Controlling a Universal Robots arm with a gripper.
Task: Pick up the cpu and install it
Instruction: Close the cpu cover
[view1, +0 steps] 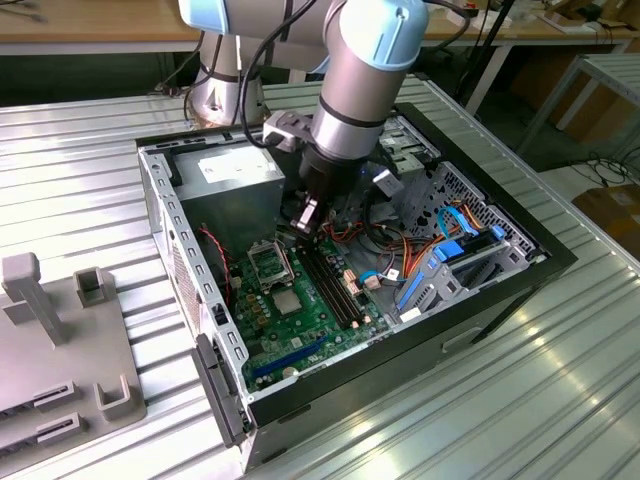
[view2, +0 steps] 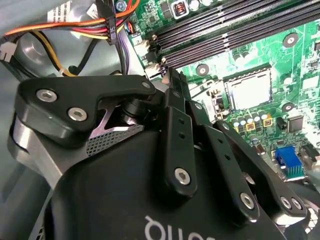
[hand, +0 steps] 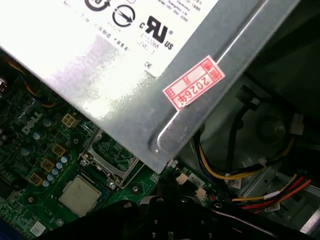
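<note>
Your ribbed metal worktop (view1: 560, 400) carried the open computer case (view1: 160, 200), and the arm (view1: 365, 70) reached down into it, past the grey power supply (view1: 235, 175), towards the green motherboard (view1: 330, 325). The gripper (view1: 308, 218) hung above the board near the far end of the long black memory slots. Its fingers were closed, with nothing between them. The move turned on one relation: the cpu (view1: 287, 302) lay on the board, apart from the gripper, lower in the exterior view and a little towards the exterior view's left. The black socket's opened metal frame sat just beyond the cpu, roughly between it and the power supply. In the first wrist view the cpu (hand: 80, 195) lay in the socket, just beside the frame. It was a thin, flat square with a silvery-grey face, lying level and unheld. Being square, it had no long axis, and its edges ran roughly in line with the socket's.
</note>
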